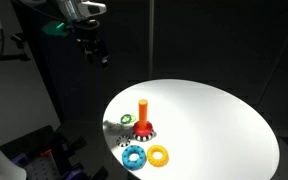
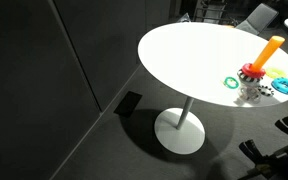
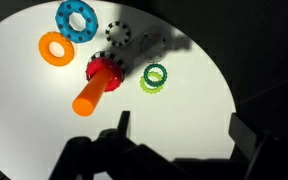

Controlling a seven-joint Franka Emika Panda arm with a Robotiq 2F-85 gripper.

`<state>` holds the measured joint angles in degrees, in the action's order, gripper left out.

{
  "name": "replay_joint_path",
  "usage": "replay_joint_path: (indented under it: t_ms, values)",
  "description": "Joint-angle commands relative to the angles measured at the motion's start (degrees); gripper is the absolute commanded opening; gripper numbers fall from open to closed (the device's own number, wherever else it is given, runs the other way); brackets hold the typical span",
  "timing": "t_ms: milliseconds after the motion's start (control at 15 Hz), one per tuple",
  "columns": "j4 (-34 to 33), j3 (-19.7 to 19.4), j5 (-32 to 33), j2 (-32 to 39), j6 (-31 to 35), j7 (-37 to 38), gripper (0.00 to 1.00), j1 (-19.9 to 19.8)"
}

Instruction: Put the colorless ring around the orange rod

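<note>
The orange rod (image 1: 143, 110) stands upright on its red toothed base on the round white table (image 1: 219, 110). It also shows in an exterior view (image 2: 269, 50) and in the wrist view (image 3: 92, 93). The colorless ring (image 3: 118, 33) lies flat just beside the rod's base, faint in both exterior views (image 1: 121, 141) (image 2: 250, 93). My gripper (image 1: 94, 50) hangs high above the table's edge, well away from both. In the wrist view its fingers (image 3: 184, 128) are spread wide with nothing between them.
A green ring (image 3: 156, 76) lies beside the rod's base. A blue toothed ring (image 3: 76, 20) and a flat yellow ring (image 3: 54, 47) lie close together past the colorless ring. The table has one central pedestal (image 2: 180, 128). The surroundings are dark.
</note>
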<state>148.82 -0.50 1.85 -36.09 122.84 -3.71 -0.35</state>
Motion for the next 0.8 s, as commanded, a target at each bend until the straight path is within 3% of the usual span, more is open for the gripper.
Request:
replay_joint_path:
  t_ms: [0, 733]
  values:
    - [-0.1, -0.2, 0.1, 0.0, -0.2, 0.1, 1.00, 0.2]
    - [-3.0, 0.3, 0.2, 4.3, -0.8, 0.8, 1.00, 0.2]
